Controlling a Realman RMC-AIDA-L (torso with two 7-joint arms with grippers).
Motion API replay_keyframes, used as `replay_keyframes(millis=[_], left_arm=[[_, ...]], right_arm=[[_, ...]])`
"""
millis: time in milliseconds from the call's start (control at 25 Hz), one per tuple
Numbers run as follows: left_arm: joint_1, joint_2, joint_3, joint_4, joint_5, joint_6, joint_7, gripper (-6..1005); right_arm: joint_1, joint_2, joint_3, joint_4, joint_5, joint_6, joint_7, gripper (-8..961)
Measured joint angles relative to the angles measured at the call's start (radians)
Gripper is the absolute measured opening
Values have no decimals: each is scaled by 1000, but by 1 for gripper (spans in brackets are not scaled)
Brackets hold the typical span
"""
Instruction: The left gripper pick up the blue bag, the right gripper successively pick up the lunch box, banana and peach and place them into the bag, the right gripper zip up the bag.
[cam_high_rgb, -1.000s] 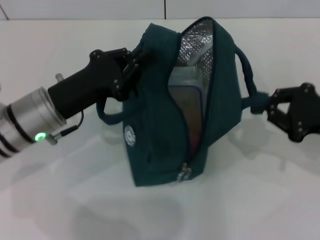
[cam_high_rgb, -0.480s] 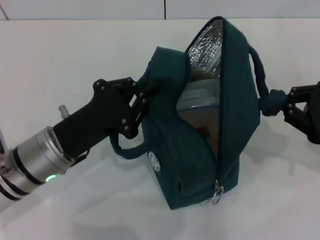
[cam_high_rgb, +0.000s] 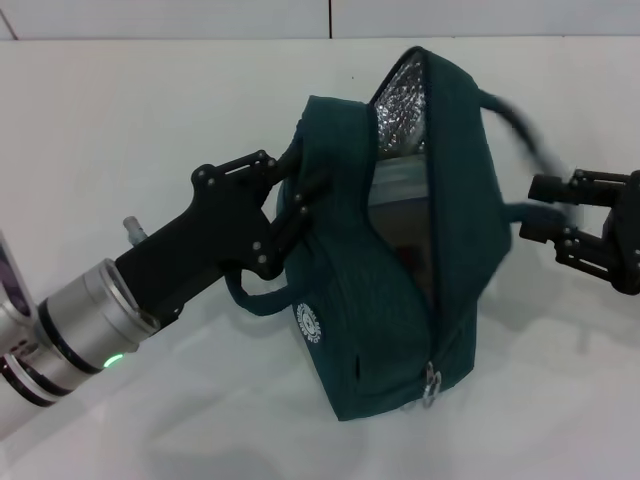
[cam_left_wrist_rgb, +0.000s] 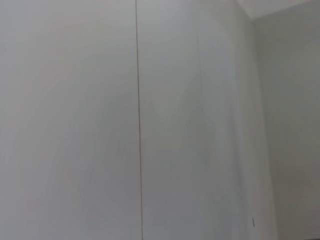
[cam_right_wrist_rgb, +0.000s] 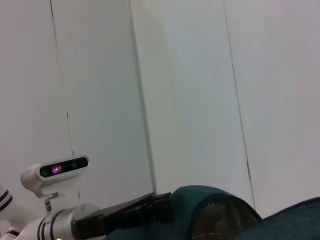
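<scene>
Your left pincer (cam_high_rgb: 290, 205) is partly open at the bag's left top edge. Bag stands on the worktop (cam_high_rgb: 150, 130), zipper undone, lunch box (cam_high_rgb: 398, 192) visible inside. Right pincer (cam_high_rgb: 548, 208), just right of the bag, is released beside the blurred handle.

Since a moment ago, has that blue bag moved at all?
Yes. The blue bag has shifted toward the robot's right and nearer the camera, judged against the dark wall seam.
</scene>
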Motion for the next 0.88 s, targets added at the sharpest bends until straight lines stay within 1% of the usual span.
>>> replay_keyframes(millis=[160, 320, 400, 440, 480, 520, 560, 600, 680, 760, 800, 880], left_arm=[[1, -1, -1, 0, 0, -6, 1, 265], [1, -1, -2, 0, 0, -12, 1, 274], [1, -1, -2, 0, 0, -16, 2, 279], [1, -1, -2, 0, 0, -16, 2, 281], [1, -1, -2, 0, 0, -16, 2, 284], [1, -1, -2, 0, 0, -16, 3, 286], [0, -1, -2, 0, 0, -16, 6, 288], [0, -1, -2, 0, 0, -16, 6, 290], [-1, -1, -2, 0, 0, -17, 8, 295], [-1, -1, -2, 0, 0, -17, 9, 300], [-2, -1, -1, 0, 0, -17, 9, 302], [-4, -1, 0, 0, 0, -18, 11, 306]], right_arm=[[-10, -2, 27, -4, 0, 2, -4, 479], [-26, -14, 56, -5, 0, -1, -4, 479], [-29, -17, 64, -8, -22, -31, -8, 480], [-27, -18, 61, -12, -55, -62, -19, 480], [-16, -21, 57, -21, -155, -120, -44, 480], [-16, -21, 57, -21, -155, -120, -44, 480], [-8, -20, 55, -25, -211, -150, -58, 480], [4, -16, 52, -29, -283, -171, -68, 480], [20, 0, 49, -30, -355, -170, -73, 477], [42, 26, 45, -30, -418, -132, -72, 474], [53, 35, 37, -24, -438, -112, -69, 472], [83, 46, -2, 2, -460, -63, -62, 471]])
